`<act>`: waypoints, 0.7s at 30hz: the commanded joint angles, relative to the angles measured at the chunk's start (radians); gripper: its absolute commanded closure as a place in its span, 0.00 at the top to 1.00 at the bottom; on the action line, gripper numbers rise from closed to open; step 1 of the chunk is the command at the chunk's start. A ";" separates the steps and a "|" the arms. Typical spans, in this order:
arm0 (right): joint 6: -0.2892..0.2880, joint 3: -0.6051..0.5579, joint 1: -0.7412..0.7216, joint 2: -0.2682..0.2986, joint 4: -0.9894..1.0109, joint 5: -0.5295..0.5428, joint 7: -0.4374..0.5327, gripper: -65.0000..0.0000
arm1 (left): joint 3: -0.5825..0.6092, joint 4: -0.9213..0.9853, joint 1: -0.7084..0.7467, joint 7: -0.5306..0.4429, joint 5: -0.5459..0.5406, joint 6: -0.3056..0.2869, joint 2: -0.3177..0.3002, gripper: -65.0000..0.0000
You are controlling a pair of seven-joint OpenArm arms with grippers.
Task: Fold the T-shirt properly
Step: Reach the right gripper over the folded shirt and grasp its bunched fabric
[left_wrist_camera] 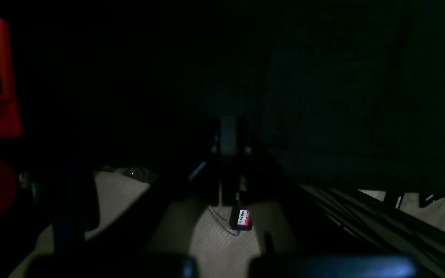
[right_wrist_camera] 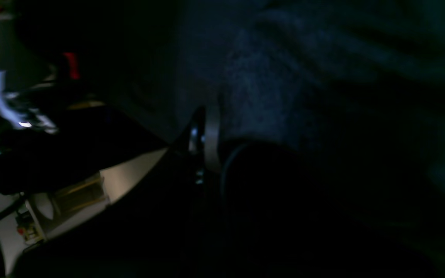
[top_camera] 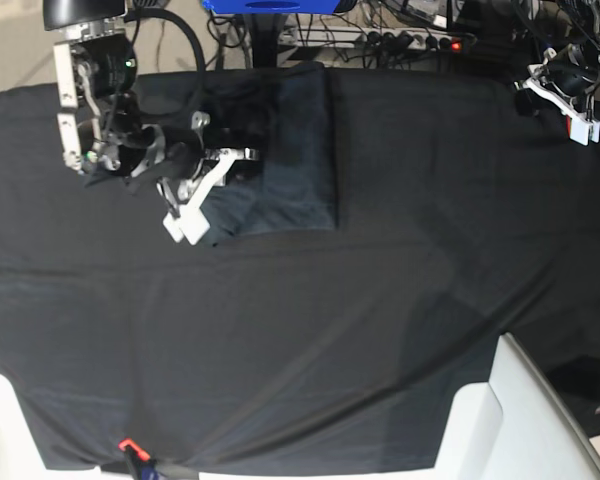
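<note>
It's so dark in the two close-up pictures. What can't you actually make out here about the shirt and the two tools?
- T-shirt: base view, its left edge is covered by the right tool; sleeves not traceable.
- Right wrist view: only blurred grey fabric; whether cloth is pinched is too dark to tell.
- Left wrist view: dark above, light floor below; the tool's tips are only a dark blur.
- Left tool: base view, too small for detail at the table cover's far corner.

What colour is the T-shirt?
Plain dark slate-grey T-shirt, slightly bluer than the black table covering; base view shows it best.

Both grippers closed, well apart.
</note>
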State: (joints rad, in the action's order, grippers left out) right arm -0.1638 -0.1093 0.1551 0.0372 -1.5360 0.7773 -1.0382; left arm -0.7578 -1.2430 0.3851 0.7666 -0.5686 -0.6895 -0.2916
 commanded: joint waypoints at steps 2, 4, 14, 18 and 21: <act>-0.004 -0.023 -0.025 -0.001 0.009 0.024 0.009 0.01 | -0.007 -0.011 0.002 -0.016 -0.012 -0.009 -0.021 0.00; -0.004 -0.031 -0.030 -0.001 0.025 0.024 0.011 0.01 | -0.007 -0.011 0.002 -0.016 -0.012 -0.009 -0.021 0.00; 0.008 -0.115 -0.075 0.008 0.041 0.023 0.009 0.01 | -0.007 -0.011 0.002 -0.016 -0.012 -0.009 -0.021 0.00; 0.036 -0.171 -0.114 0.016 0.081 0.023 0.011 0.01 | -0.007 -0.011 0.002 -0.016 -0.012 -0.009 -0.021 0.00; 0.036 -0.185 -0.127 0.016 0.101 0.023 0.011 0.01 | -0.007 -0.011 0.005 -0.016 -0.012 -0.009 -0.021 0.00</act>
State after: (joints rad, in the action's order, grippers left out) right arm -0.1230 -0.2913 0.0425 0.0574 -1.4231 0.7822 -1.0332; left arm -0.7578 -1.2430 0.3851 0.7666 -0.5690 -0.6895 -0.2928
